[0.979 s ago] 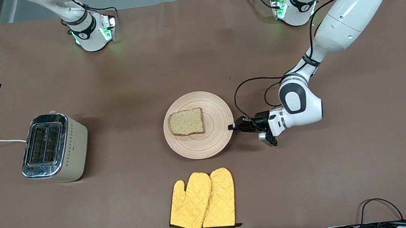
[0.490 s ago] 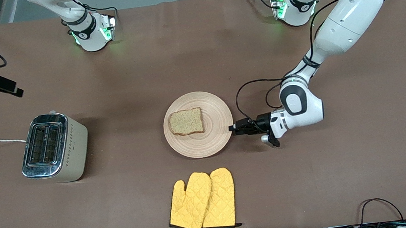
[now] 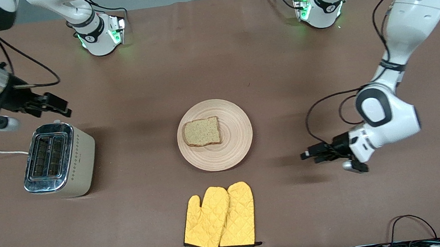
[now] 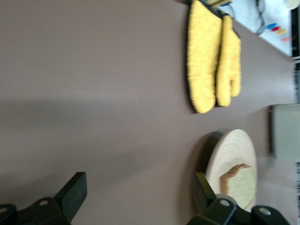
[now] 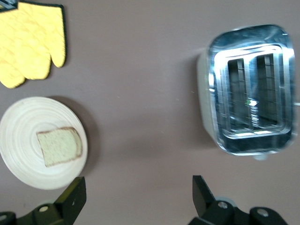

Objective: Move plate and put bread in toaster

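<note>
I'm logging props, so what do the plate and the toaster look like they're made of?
The plate looks like pale, matte turned wood, with concentric ring grooves across its face. The toaster has a mirror-shiny top, probably chromed metal, and smooth cream sides that could be painted metal or plastic; the look leaves that open.

Your front camera looks down from high across the table (image 3: pixel 212 58), facing both arm bases, with the plate (image 3: pixel 238 138) at mid-frame. Your left wrist camera sits low and close to the table, looking along it toward the plate (image 4: pixel 224 159) and the yellow mitts (image 4: pixel 211 56). Your right wrist camera looks straight down from higher up. All three views share the plate (image 5: pixel 18 140) and the toaster (image 5: pixel 251 89).
</note>
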Controlling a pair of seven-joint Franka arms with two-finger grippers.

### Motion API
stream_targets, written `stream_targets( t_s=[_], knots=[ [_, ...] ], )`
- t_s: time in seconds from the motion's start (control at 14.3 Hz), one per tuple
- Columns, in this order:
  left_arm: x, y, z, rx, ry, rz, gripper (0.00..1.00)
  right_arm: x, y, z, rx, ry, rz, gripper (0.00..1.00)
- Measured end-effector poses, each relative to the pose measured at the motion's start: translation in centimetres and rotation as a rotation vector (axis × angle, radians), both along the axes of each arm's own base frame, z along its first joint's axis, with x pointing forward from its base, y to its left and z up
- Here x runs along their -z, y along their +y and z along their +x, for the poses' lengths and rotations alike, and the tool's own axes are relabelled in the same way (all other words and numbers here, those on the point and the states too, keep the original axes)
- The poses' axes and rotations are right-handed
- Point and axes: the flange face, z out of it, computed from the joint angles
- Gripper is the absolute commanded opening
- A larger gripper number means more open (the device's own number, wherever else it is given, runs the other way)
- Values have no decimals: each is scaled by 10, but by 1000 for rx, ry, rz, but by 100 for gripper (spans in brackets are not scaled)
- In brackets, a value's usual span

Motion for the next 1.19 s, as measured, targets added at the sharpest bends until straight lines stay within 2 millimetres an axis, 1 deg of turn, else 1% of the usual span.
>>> stream_targets(
  t_s=[0.07,0.21,0.35,0.42,0.56,0.7,0.84,0.91,1.05,1.19],
  knots=[
    [-14,15,6,-1,9,41,100,18,15,2,-1,-19,3,100],
    [-52,32,13,-16,29,126,100,65,40,4,-1,-52,8,100],
    [-102,35,12,-39,60,239,100,110,65,5,20,-49,9,100],
    [-131,34,8,-51,79,311,100,130,80,5,20,-44,8,100],
    [-182,27,-7,-55,108,467,100,163,114,2,16,-35,8,100],
    [-227,23,-24,-38,109,604,100,187,149,-9,17,-15,5,100],
    [-266,21,-41,-22,96,693,100,203,187,-26,19,4,2,99],
    [-284,21,-49,-19,93,731,100,210,200,-32,17,2,4,99],
    [-313,23,-63,-18,86,794,100,225,218,-38,7,-12,10,97],
    [-337,21,-71,-18,77,822,100,246,234,-42,-12,-22,13,94]
  ],
)
